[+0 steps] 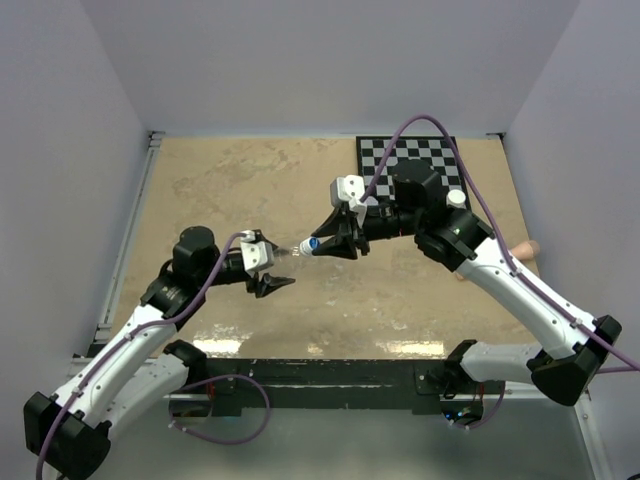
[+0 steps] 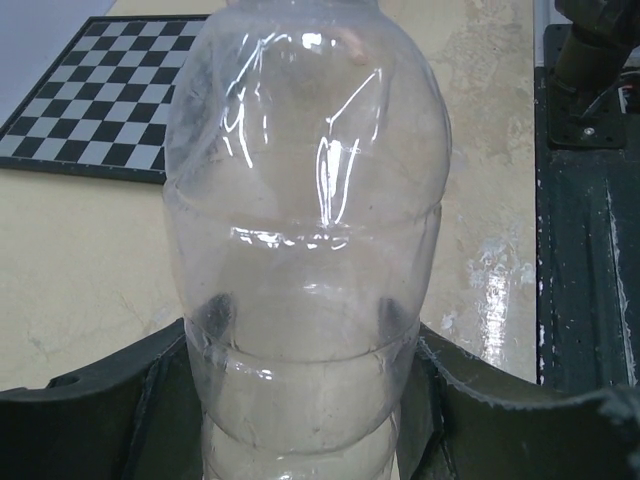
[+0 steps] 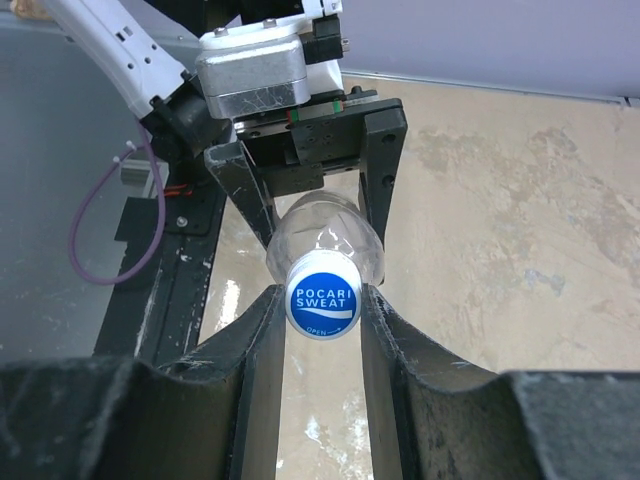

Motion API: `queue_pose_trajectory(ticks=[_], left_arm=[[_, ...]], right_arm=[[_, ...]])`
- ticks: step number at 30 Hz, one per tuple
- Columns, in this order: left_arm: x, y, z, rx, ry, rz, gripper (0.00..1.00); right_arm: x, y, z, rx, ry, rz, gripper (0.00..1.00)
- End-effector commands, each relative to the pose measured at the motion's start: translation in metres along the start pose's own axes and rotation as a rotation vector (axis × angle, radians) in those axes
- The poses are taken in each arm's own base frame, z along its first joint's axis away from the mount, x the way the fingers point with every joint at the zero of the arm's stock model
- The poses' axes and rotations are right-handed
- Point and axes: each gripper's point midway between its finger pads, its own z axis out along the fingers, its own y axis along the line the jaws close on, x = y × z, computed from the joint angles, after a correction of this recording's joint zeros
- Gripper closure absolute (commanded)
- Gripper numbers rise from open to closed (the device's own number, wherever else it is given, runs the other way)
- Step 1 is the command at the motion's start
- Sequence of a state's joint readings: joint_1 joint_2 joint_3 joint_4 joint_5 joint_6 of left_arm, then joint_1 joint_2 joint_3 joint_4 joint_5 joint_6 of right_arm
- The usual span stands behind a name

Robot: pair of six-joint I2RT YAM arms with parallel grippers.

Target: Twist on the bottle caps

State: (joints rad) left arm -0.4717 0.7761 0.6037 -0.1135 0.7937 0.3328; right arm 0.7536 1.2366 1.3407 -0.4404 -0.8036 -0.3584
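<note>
I am clamping my left tool around the short clear plastic bottle, holding it level above the beige table, so my right tool, pinching the white blue-centred round cap at its mouth, can twist.

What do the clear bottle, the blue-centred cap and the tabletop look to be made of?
Bottle: thin clear plastic, glossy; see-through, with sharp highlights and moulded ribs.
Blue-centred cap: opaque plastic, smooth face with printed white lettering.
Tabletop: beige, marble-patterned, slightly shiny; stone or laminate, cannot tell.
</note>
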Motion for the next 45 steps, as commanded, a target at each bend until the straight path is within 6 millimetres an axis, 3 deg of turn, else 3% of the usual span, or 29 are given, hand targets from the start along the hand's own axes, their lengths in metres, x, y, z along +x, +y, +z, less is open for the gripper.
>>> queue_pose_trajectory(ticks=[1, 10, 20, 29, 35, 40, 44, 45], left_arm=[[-0.057, 0.005, 0.002, -0.021, -0.168, 0.165, 1.00], [-0.075, 0.028, -0.001, -0.230, -0.252, 0.140, 1.00], [-0.092, 0.021, 0.011, -0.289, -0.337, 0.104, 1.00], [-0.088, 0.042, 0.010, -0.501, -0.393, -0.003, 1.00], [-0.079, 0.045, 0.021, -0.523, -0.372, -0.043, 1.00], [-0.068, 0.042, 0.027, -0.500, -0.332, -0.054, 1.00], [-0.058, 0.038, 0.035, -0.470, -0.294, -0.078, 1.00], [-0.056, 0.038, 0.036, -0.469, -0.288, -0.084, 1.00]], right_arm=[[0.012, -0.004, 0.013, 0.024, 0.001, 0.138, 1.00], [0.013, -0.034, 0.008, 0.238, -0.014, 0.281, 1.00], [0.021, -0.043, 0.008, 0.336, -0.044, 0.431, 1.00], [0.032, -0.054, 0.002, 0.451, -0.052, 0.527, 1.00], [0.038, -0.058, 0.001, 0.487, -0.067, 0.558, 1.00], [0.028, -0.057, -0.002, 0.478, -0.101, 0.534, 1.00], [0.020, -0.055, -0.001, 0.454, -0.109, 0.514, 0.86], [0.016, -0.053, -0.001, 0.439, -0.116, 0.506, 0.74]])
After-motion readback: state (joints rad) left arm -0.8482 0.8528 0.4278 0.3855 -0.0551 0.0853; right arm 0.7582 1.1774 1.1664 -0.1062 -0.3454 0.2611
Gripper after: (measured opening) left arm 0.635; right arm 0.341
